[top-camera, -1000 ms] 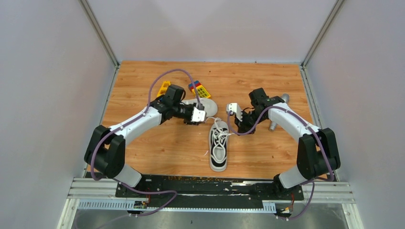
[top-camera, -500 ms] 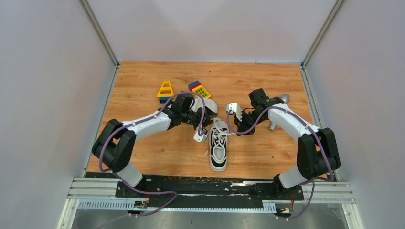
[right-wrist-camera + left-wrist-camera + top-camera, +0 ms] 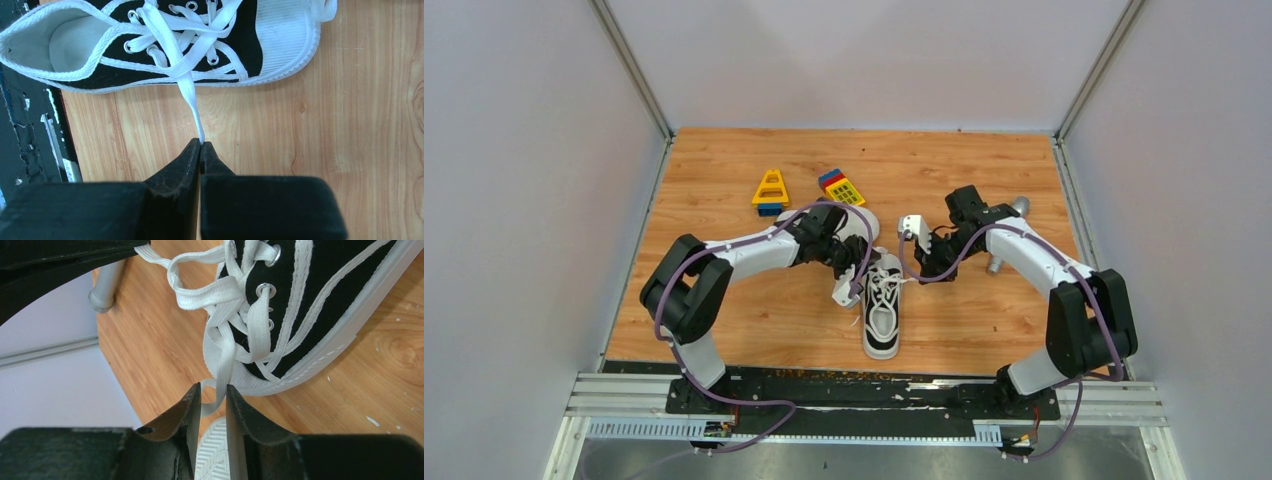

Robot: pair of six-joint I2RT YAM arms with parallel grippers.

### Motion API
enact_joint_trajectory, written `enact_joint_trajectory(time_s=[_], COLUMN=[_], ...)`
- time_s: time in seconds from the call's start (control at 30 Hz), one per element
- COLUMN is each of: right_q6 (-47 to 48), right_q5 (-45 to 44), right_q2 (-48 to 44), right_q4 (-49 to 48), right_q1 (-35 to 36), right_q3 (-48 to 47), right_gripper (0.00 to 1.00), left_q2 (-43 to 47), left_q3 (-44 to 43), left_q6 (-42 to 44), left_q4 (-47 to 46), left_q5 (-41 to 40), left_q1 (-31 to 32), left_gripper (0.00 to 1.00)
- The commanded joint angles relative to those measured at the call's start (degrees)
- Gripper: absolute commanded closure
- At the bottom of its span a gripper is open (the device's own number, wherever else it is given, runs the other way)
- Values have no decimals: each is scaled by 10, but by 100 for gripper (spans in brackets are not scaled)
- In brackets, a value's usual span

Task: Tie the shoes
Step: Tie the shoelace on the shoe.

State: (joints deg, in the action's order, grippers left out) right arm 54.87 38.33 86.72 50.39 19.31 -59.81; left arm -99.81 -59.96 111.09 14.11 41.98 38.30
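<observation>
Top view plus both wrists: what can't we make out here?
- Top view: second shoe lies mostly under the left arm; its laces are unseen.
- Left wrist: a lace runs between the left gripper fingers; pinched or loose, cannot tell.
- Right wrist: right gripper is shut on a lace end; the fingers hide how much is inside.
- Top view: grey cylinder is mostly covered by the right arm.
</observation>
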Motion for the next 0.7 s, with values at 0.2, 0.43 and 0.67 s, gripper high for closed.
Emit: enact_joint_trajectory(time_s=[0.2,0.43,0.67], right_q6=[-4,-9,-44], right_q5=[18,13,-18], right_q2=[-27,-29,-60], right_q4=[-9,-7,-6], right_q1=[-1,-1,-42], right_q3=[10,3,3], right_gripper=[100,100,100], left_q2=[16,23,111], left_q3=[22,36,29], left_q6=[15,-40,-234], left_q4=[-14,-73,-8], left_q5=[-39,-75,-162], left_q1=[7,14,13], left_gripper=[59,74,100])
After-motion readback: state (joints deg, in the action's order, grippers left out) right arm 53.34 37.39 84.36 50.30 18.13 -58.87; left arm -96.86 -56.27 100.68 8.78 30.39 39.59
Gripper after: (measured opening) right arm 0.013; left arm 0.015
